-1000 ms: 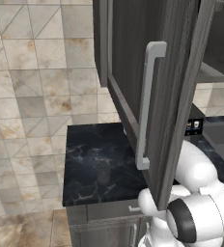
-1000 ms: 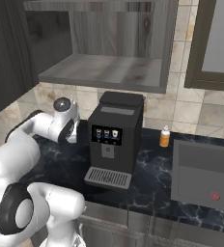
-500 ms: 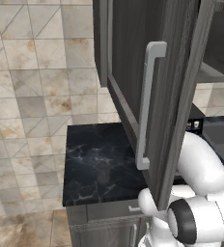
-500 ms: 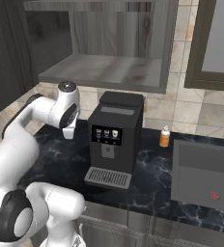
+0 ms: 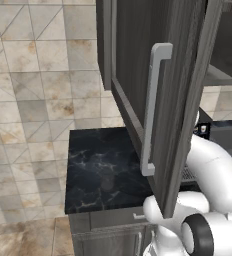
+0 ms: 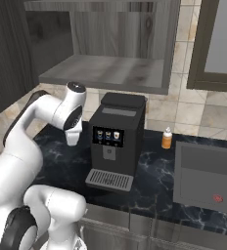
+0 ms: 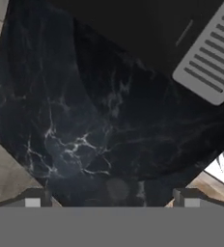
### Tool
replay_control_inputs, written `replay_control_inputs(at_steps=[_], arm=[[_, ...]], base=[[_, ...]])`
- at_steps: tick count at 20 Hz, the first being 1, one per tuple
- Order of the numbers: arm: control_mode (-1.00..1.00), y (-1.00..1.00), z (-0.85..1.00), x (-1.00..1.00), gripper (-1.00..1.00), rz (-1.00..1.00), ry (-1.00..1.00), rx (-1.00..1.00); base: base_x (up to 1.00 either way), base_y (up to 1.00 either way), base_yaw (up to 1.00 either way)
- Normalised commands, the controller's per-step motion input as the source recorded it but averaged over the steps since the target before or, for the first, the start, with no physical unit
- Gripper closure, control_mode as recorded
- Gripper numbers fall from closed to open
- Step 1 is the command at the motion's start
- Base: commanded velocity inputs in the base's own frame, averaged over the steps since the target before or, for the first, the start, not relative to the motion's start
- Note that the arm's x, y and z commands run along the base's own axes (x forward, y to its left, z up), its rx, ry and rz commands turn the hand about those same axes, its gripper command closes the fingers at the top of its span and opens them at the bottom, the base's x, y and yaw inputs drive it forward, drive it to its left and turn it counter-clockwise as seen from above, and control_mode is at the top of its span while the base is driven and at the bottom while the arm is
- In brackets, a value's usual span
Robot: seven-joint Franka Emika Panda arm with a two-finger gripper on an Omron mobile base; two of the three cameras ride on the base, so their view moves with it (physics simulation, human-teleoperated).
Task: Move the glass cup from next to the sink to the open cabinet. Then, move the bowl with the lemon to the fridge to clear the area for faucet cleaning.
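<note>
My gripper (image 6: 72,141) hangs over the dark marble counter (image 6: 56,163), just left of the black coffee machine, pointing down. In the hand view the gripper (image 7: 110,198) is open, its fingertips (image 7: 33,198) far apart with only bare counter (image 7: 85,120) between them. The open cabinet (image 6: 110,71) is above, its shelf bare, and its door (image 5: 180,100) with the pale bar handle (image 5: 150,105) swings out over the counter. The sink (image 6: 203,163) lies at the far right. The glass cup, bowl, lemon, fridge and faucet are out of view.
The black coffee machine (image 6: 116,136) stands mid-counter, and its ridged drip tray (image 7: 205,62) sits at the hand view's top right. A small orange bottle (image 6: 167,138) stands by the wall between machine and sink. The cabinet door overhangs the arm's left side.
The arm has straightened upward, and the hand has swung a little to the right, closer to the coffee machine. The gripper stays open.
</note>
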Motion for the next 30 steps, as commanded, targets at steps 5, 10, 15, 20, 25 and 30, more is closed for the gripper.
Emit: replay_control_inputs(at_steps=[5, 10, 15, 20, 25, 30], arm=[[-1.00, 0.33, -0.04, 0.00, -1.00, 0.57, 0.08, 0.01], [-1.00, 0.20, -0.24, 0.00, -1.00, 0.57, -0.01, 0.00], [-1.00, 0.08, -0.36, 0.00, -1.00, 0.48, -0.19, 0.02], [-1.00, 0.19, -0.27, 0.03, -1.00, 0.33, -0.27, 0.02], [-1.00, 0.42, -0.13, 0.33, -1.00, 0.21, -0.27, 0.00], [-1.00, 0.19, -0.02, 0.22, -1.00, 0.13, 0.00, 0.04]], base=[[0.00, 0.00, 0.00], [0.00, 0.00, 0.00], [0.00, 0.00, 0.00], [0.00, 0.00, 0.00], [0.00, 0.00, 0.00], [0.00, 0.00, 0.00]])
